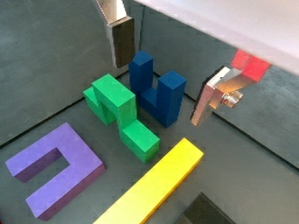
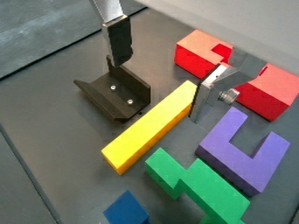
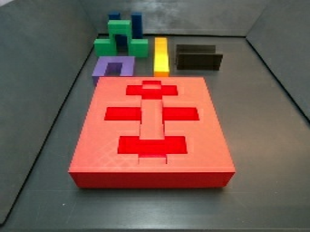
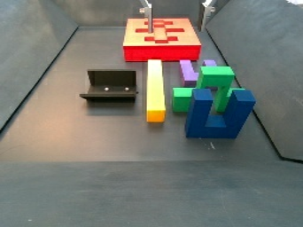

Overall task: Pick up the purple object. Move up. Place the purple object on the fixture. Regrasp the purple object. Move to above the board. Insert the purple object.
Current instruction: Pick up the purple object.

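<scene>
The jaws (image 1: pixel 163 66) are seen in both wrist views (image 2: pixel 163 74) spread wide apart, and nothing is held between them; the two silver fingers (image 1: pixel 121 39) with dark pads hang above the dark desk (image 1: pixel 52 61), clear of every piece. In a wrist view the blue block (image 1: pixel 158 87) is seen standing between and just below the two fingers, with the green block (image 1: pixel 122 112) touching it on the side away from the jaws. The purple object (image 1: pixel 56 168) is seen lying flat on the desk, well clear of the jaws and untouched, its notch open towards the board beside it. In a wrist view the fixture (image 2: pixel 114 94) is seen directly under one finger, and the yellow bar (image 2: pixel 149 128) runs between the fixture and the purple object (image 2: pixel 243 150). In a side view the board (image 3: pixel 151 127) is seen lying in front, with the purple object (image 3: pixel 112 67) just behind one of its corners, touching or nearly so, and the fixture (image 3: pixel 198 58) behind the other. In a side view only the fingertips (image 4: pixel 148 9) are seen at the frame's upper edge, above the board (image 4: pixel 164 37).
</scene>
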